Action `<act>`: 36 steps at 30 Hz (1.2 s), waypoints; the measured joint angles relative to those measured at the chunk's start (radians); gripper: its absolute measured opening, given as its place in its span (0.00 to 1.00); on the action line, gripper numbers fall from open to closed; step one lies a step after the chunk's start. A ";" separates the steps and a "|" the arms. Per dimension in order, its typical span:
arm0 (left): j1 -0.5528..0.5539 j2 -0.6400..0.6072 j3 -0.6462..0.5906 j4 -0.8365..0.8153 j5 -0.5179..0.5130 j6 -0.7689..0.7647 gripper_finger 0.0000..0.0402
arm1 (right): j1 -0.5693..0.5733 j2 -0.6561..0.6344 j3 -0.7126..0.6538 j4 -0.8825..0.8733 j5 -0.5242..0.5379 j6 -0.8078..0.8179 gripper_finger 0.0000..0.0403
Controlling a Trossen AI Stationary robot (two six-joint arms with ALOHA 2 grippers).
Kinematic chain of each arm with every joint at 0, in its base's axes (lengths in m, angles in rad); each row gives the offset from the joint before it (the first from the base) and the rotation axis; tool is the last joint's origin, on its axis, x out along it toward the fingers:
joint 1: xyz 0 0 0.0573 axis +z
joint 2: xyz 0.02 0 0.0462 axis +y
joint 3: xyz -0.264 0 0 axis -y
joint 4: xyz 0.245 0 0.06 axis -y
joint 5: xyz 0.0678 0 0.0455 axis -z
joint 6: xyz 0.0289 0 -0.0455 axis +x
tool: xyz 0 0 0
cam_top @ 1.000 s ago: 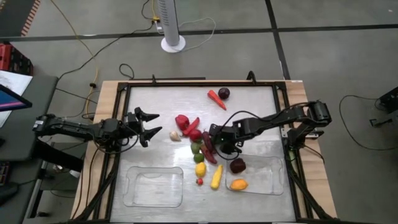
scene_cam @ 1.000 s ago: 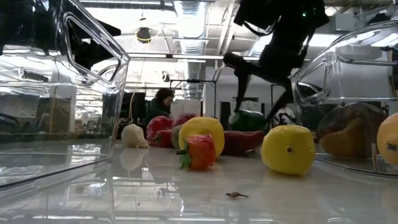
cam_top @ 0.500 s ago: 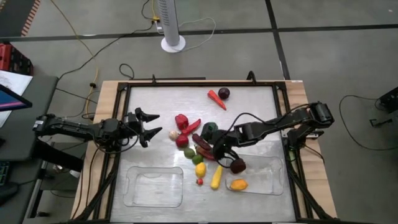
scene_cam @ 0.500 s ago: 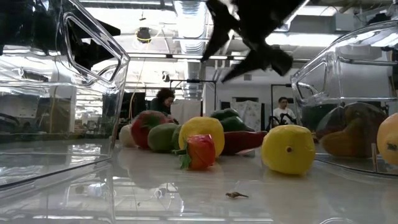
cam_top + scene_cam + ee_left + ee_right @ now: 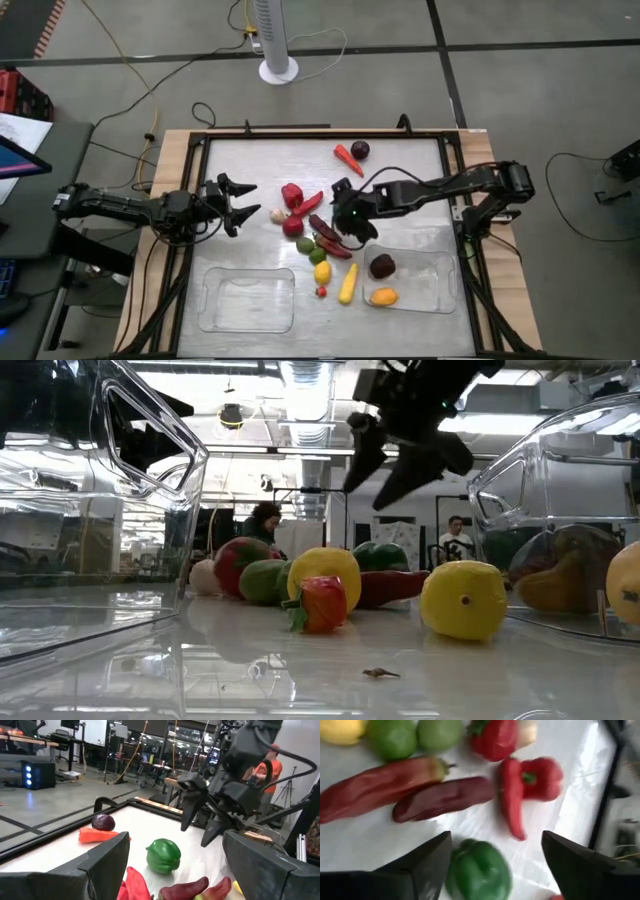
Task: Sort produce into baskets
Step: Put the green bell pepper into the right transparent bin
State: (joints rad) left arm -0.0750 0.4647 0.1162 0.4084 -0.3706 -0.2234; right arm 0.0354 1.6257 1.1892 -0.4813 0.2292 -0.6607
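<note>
Two baskets sit along the near edge in my high view: the right basket (image 5: pixel 440 285) already holds a dark plum (image 5: pixel 382 265) and an orange fruit (image 5: pixel 384 296), while the left basket (image 5: pixel 215 305) holds nothing. My right gripper (image 5: pixel 345 213) hangs over the produce cluster mid-table, above the green pepper (image 5: pixel 343 214), which it mostly hides. My left gripper (image 5: pixel 238 203) waits beside the garlic (image 5: pixel 279 215), fingers spread and holding nothing.

Low view: the right gripper (image 5: pixel 395 455) is raised clear of the table, fingers apart, nothing between them; the pepper (image 5: pixel 382 555) rests on the table behind the lemon (image 5: pixel 324 574).

Left wrist view: that arm's own wide-open fingers frame the pepper (image 5: pixel 163 855), with the other gripper (image 5: pixel 200 822) poised just beyond it, and a carrot (image 5: pixel 97 835) and plum (image 5: pixel 103 822) at the far edge.

Right wrist view: the pepper (image 5: pixel 479 870) lies nearer the left of the spread fingers (image 5: pixel 422 857), and the gripper is still tilted, not yet lined up for a straight descent onto it. The long chillies (image 5: pixel 440 797) lie close, so a sloppy drop could nudge them.
</note>
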 joint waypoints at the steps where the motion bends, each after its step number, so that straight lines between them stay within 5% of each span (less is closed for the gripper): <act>1: 0.000 0.000 0.000 0.001 0.000 0.000 0.76 | -0.012 0.000 0.000 -0.007 -0.011 0.007 0.90; 4: 0.000 0.000 0.000 0.002 -0.004 0.000 0.76 | -0.043 0.000 0.000 -0.019 -0.023 0.029 0.98; 21: 0.000 0.000 0.000 -0.014 -0.003 0.009 0.76 | -0.135 0.176 0.007 -0.119 -0.068 -0.120 0.99; 36: 0.000 0.000 0.000 -0.016 -0.002 0.009 0.76 | -0.111 0.162 0.022 -0.132 -0.042 -0.163 0.82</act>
State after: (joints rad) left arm -0.0750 0.4648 0.1162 0.3927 -0.3724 -0.2143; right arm -0.0757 1.7879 1.2108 -0.6130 0.1871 -0.8234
